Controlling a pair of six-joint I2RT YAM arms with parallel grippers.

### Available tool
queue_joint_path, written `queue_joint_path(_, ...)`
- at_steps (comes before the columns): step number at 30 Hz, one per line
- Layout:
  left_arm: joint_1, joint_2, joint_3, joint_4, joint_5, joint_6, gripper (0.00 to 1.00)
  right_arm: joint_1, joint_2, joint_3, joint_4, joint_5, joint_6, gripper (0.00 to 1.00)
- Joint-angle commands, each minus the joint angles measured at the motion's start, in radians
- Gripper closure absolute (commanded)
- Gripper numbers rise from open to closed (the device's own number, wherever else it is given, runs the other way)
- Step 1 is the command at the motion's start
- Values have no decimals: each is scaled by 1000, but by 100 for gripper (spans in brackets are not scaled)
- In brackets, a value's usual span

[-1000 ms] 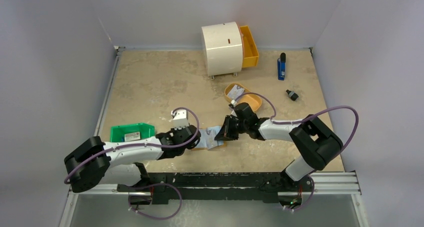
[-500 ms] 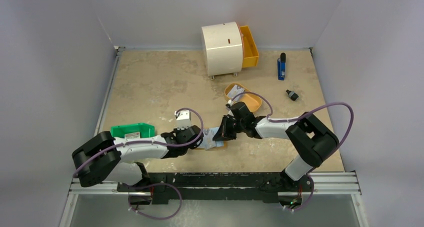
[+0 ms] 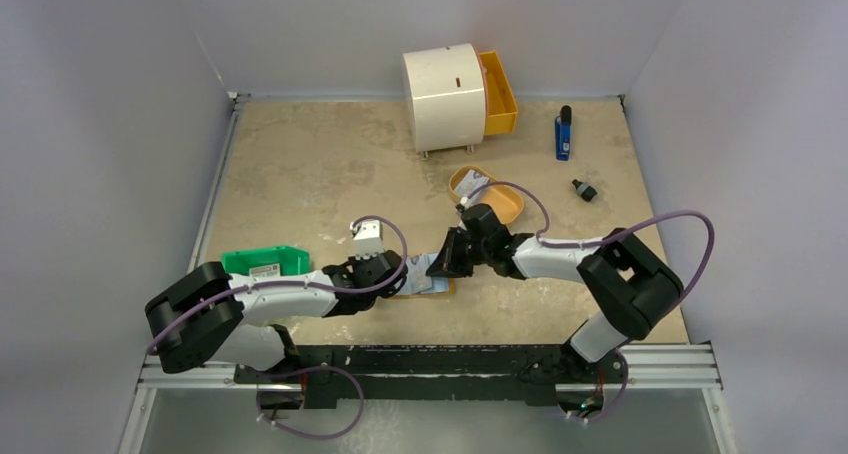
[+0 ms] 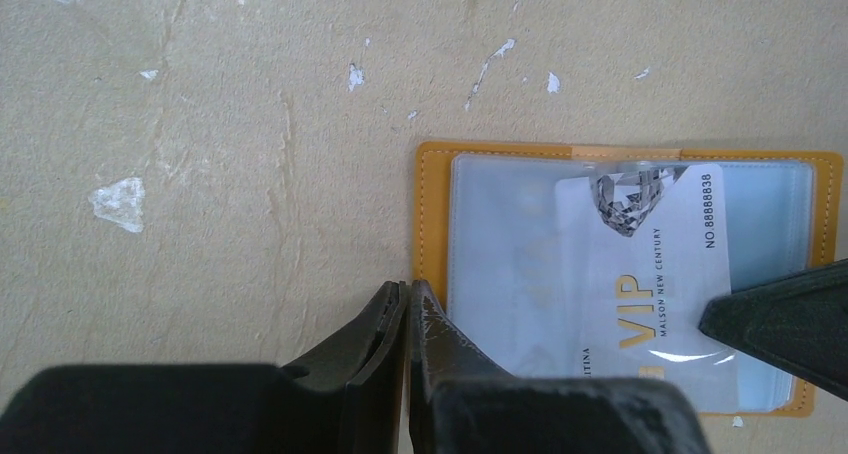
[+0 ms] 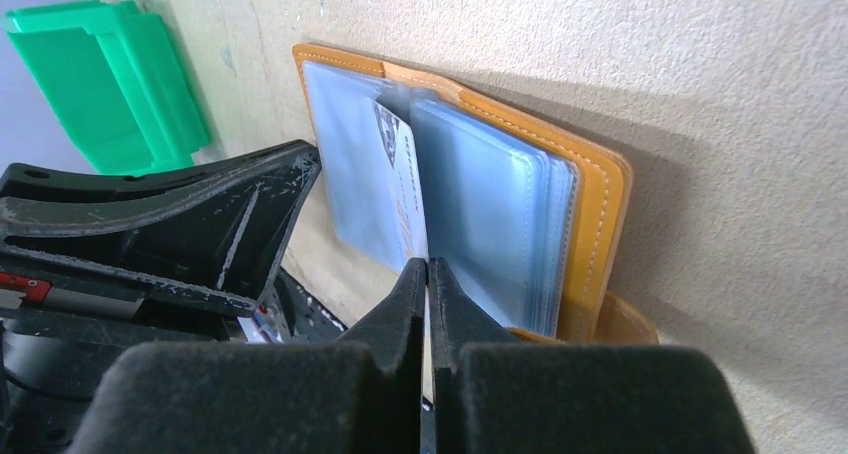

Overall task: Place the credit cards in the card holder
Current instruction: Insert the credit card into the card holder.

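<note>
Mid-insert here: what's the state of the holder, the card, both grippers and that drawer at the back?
card holder: open, lying flat on the table.
credit card: tilted among the clear sleeves, not seated square.
right gripper: shut on the credit card.
left gripper: shut, tips at the card holder's edge.
orange drawer: pulled out of the white unit.

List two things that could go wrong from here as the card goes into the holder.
1. The card sits askew among the clear sleeves, not fully in; pushed further by the right gripper, it may jam or bend.
2. The left gripper pinches only the very edge of the holder; it might slip, letting the holder slide.
</note>
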Motion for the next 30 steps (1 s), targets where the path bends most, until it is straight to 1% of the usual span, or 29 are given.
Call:
queue_joint_path(1, -1, 13, 8, 9, 35, 6, 95, 4, -15, -16, 18, 69, 30, 100)
queue_joint_path(8, -1, 13, 10, 22, 45, 0, 96, 17, 20, -21, 67, 36, 51, 100)
queue_joint_path(17, -1, 16, -2, 36, 56, -7, 98, 22, 25, -43, 70, 97, 88, 100)
queue_joint_path(23, -1, 17, -7, 47, 64, -12, 100, 31, 49, -51, 111, 49, 96, 100)
queue_joint_path(26, -2, 21, -10, 65, 76, -14, 100, 47, 76, -34, 115, 12, 93, 100)
queue_joint_path(30, -1, 26, -11, 75, 85, -17, 100, 69, 96, -9, 111, 4, 89, 100)
